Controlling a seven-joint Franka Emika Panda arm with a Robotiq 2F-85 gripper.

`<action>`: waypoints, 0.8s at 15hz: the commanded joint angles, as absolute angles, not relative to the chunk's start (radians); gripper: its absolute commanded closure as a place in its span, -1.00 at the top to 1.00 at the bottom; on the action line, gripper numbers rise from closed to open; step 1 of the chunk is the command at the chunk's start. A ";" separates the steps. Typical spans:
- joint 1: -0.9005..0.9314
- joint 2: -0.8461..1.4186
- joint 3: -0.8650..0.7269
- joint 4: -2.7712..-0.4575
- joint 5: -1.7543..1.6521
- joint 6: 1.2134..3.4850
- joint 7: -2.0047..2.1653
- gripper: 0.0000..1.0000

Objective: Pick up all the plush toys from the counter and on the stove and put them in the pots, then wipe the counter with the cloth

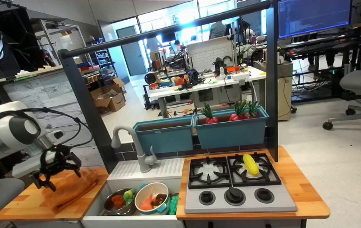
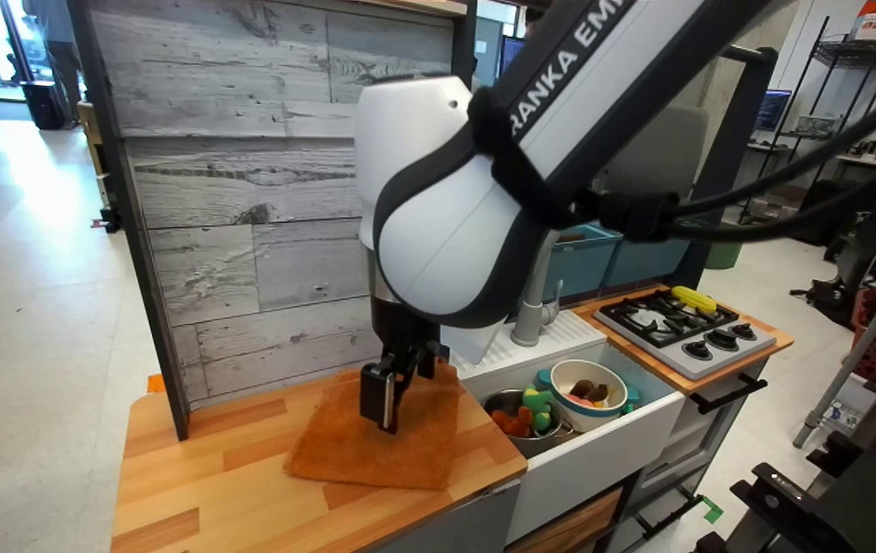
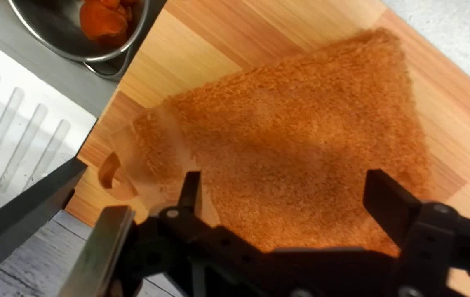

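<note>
My gripper (image 1: 66, 182) is open over the orange cloth (image 1: 72, 190), with nothing between its fingers (image 3: 282, 181). The cloth lies folded on the wooden counter (image 2: 253, 430), under the fingertips in all views; whether they touch it I cannot tell. A steel pot (image 2: 506, 401) in the sink holds an orange toy (image 2: 513, 422) and a green toy (image 2: 538, 407). A white pot (image 2: 561, 376) beside it holds pink and brown toys (image 2: 584, 392). A yellow corn-shaped toy (image 1: 250, 164) lies on the right burner of the stove (image 1: 218, 202).
A grey faucet (image 1: 141, 155) stands behind the sink (image 2: 599, 445). A green item (image 1: 173, 204) lies right of the white pot. Teal planters (image 1: 231, 129), one with red vegetables, hang behind. A plank wall (image 2: 253, 230) and a dark post (image 1: 85, 110) stand close to the arm.
</note>
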State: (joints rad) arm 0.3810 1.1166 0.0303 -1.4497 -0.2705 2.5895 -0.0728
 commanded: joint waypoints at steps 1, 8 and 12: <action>0.346 1.254 0.035 -1.271 -0.278 2.566 -0.133 1.00; 0.351 1.261 0.032 -1.271 -0.273 2.564 -0.124 1.00; 0.410 1.398 0.034 -1.122 -0.299 2.490 -0.154 1.00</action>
